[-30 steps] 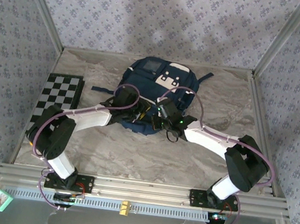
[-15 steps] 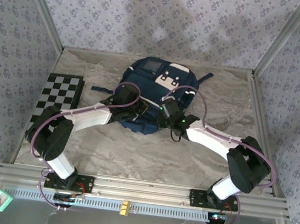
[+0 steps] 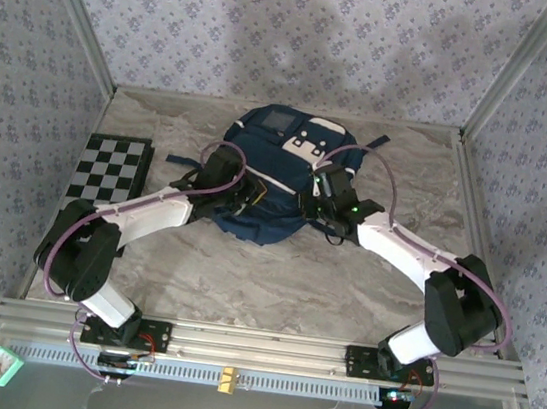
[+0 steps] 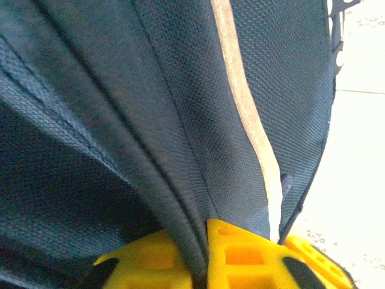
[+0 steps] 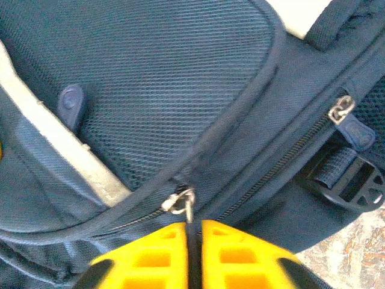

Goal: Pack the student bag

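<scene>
Jaws of left gripper [image 4: 202, 244] narrow, pinching fold of student bag [image 3: 278, 155] fabric beside white trim stripe [image 4: 246, 114]. Right gripper [image 5: 194, 233] jaws almost together, metal zipper pull [image 5: 182, 202] caught between them. Bag lies flat at table [image 3: 244, 276] centre-rear, both arms reaching onto near edge. Checkerboard [image 3: 109, 169] at left, well apart.

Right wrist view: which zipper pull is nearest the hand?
The bare silver metal zipper pull at bottom centre, running between the right hand's yellow fingers; the navy-tabbed silver pull sits far right.
</scene>
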